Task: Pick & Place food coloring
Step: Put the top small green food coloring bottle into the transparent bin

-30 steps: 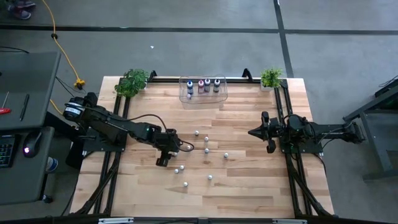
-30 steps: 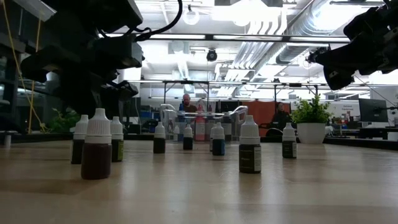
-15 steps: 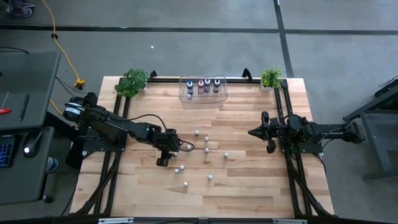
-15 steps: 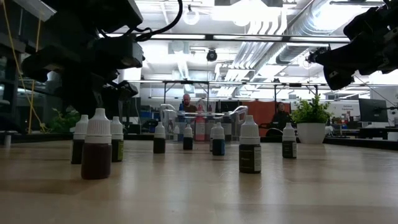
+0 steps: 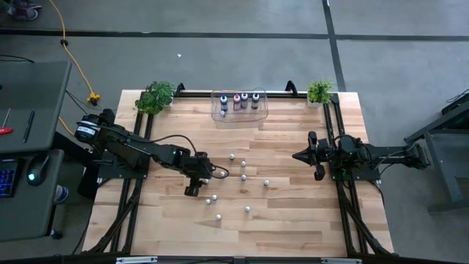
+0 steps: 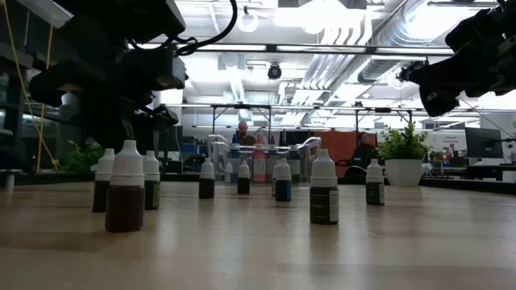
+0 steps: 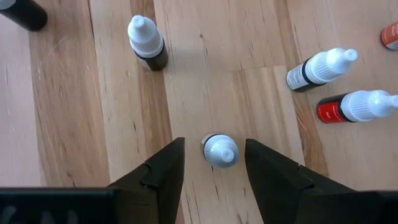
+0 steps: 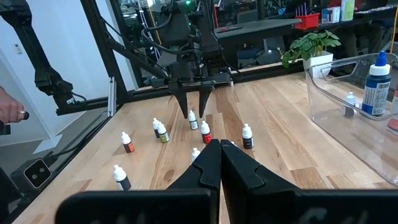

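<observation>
The left fingers [image 7: 213, 177] stand apart on either side of a small white-capped bottle [image 7: 219, 150] upright on the table [image 7: 205, 81], with a clear gap at each side, gripping nothing. Against the frames before, nothing has visibly shifted: the left arm hangs at the same spot left of the scattered small bottles [image 5: 244, 176], each in its place. The right fingers [image 8: 219, 163] are pressed together and empty, that arm waiting at the table's right side. Four larger bottles [image 5: 239, 101] stand in the clear bin [image 5: 262, 114] at the far edge.
</observation>
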`<move>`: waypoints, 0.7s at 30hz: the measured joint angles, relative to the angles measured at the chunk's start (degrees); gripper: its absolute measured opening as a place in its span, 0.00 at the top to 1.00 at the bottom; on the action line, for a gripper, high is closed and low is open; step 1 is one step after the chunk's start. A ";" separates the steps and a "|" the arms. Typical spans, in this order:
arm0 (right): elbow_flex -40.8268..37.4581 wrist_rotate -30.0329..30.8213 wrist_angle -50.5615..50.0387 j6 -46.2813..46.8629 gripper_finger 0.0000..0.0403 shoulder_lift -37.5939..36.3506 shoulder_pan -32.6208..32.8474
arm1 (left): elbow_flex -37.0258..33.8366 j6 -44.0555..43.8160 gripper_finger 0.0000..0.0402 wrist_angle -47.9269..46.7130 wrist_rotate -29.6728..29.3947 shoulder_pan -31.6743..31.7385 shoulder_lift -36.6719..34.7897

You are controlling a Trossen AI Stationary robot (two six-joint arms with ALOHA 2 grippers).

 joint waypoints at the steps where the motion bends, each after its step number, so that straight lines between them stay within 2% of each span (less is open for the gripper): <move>1: 0.00 -0.02 0.00 0.00 1.00 0.00 -0.02 | 0.00 -0.10 0.60 0.02 -0.01 0.00 0.00; 9: -0.01 -0.02 -0.01 0.00 1.00 0.00 0.00 | 0.00 -1.51 0.63 0.04 0.04 0.00 0.00; 21: 0.00 0.00 -0.02 0.00 1.00 0.00 -0.01 | 0.07 -1.53 0.86 0.15 0.50 0.00 0.02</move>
